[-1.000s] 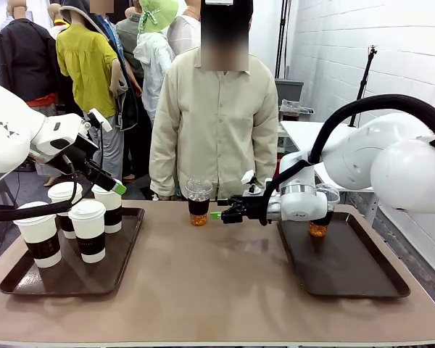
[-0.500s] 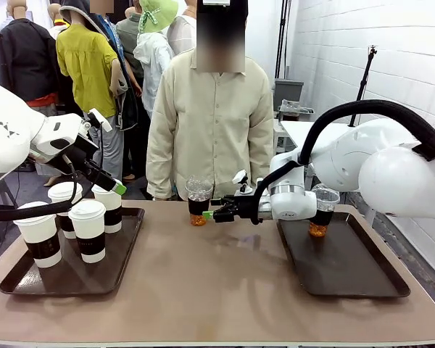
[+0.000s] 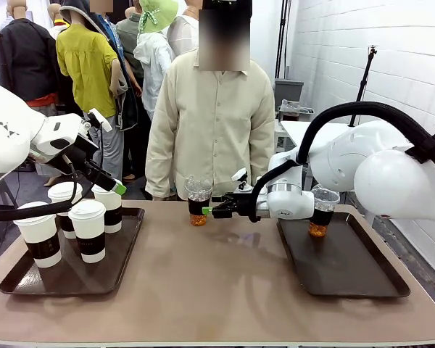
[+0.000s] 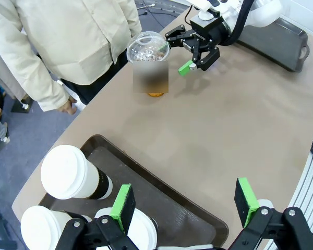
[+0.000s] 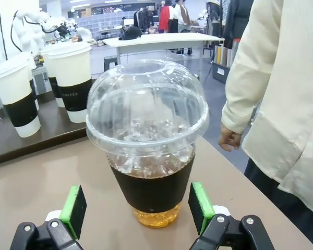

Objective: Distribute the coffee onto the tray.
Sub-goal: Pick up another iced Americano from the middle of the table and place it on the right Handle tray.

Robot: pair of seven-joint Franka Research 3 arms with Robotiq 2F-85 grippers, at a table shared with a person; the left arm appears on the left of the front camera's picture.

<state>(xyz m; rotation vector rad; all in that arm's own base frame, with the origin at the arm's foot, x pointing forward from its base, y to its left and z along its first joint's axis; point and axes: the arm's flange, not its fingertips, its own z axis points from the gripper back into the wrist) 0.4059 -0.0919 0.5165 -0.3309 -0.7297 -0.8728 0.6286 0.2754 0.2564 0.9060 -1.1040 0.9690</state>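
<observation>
1. Since the earlier frame, the right gripper (image 3: 209, 210) has crept leftward to the iced coffee cup (image 3: 199, 201), which stands on the bare table (image 3: 217, 283).
2. Its fingers are spread, flanking the cup without touching.
3. Next, it must close gently: the clear domed plastic looks thin and slippery.
4. The left gripper (image 4: 185, 200) hangs spread above four lidded paper cups (image 3: 88, 230) on the left tray (image 3: 127, 254).

Dome-lidded cup (image 5: 147, 140) just ahead of the right claw (image 5: 138, 208): clear glossy plastic, dark matt sleeve, amber drink at its base. Claw pads (image 5: 201, 205) matt green, look rubbery; claw body black. Surface (image 3: 217, 283) under it smooth matt brown. Below the left claw (image 4: 185, 203), paper cups (image 4: 73, 174): white, smooth lids, dark sleeves. Tray (image 4: 188, 221) dark brown, slight sheen. Person's shirt (image 3: 214, 123) beige cloth.
</observation>
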